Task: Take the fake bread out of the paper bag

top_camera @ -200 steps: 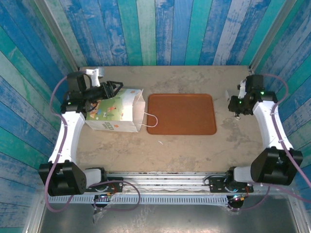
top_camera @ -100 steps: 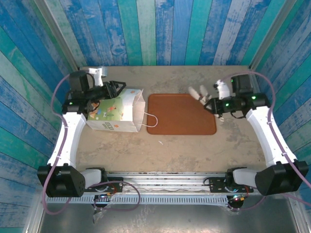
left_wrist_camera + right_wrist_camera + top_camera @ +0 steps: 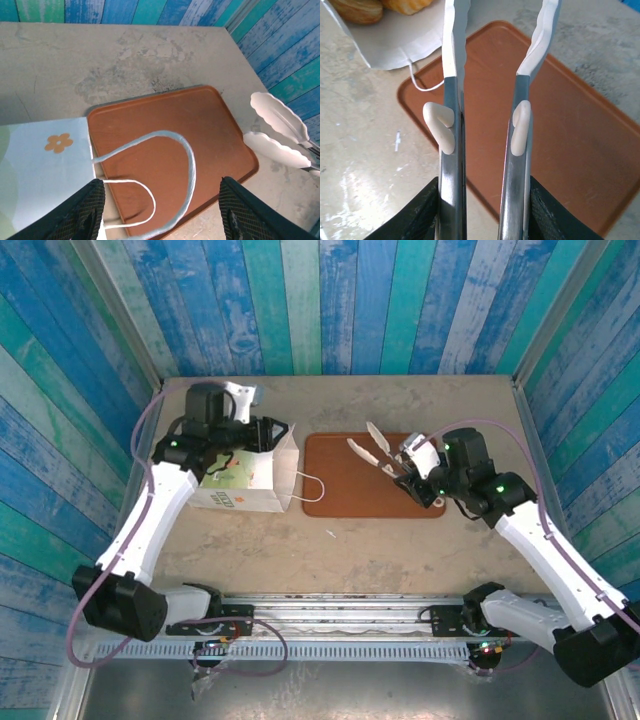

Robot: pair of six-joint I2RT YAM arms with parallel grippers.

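Okay, start from the right gripper, clenched round the metal arms of the tongs — hold that squeeze light enough to leave the white tips apart. Carry them low across the brown tray toward the open mouth of the paper bag, lying on its side just beside the tray's edge with a cord handle trailing onto it. Aim for the fake bread tucked right inside the mouth, go in flat, pinch one piece gently — probably light and slippery. Farther over, bring the left gripper, spread wide and grasping nothing at the far corner of the mouth, down onto the bag's upper edge to pin it before pulling.
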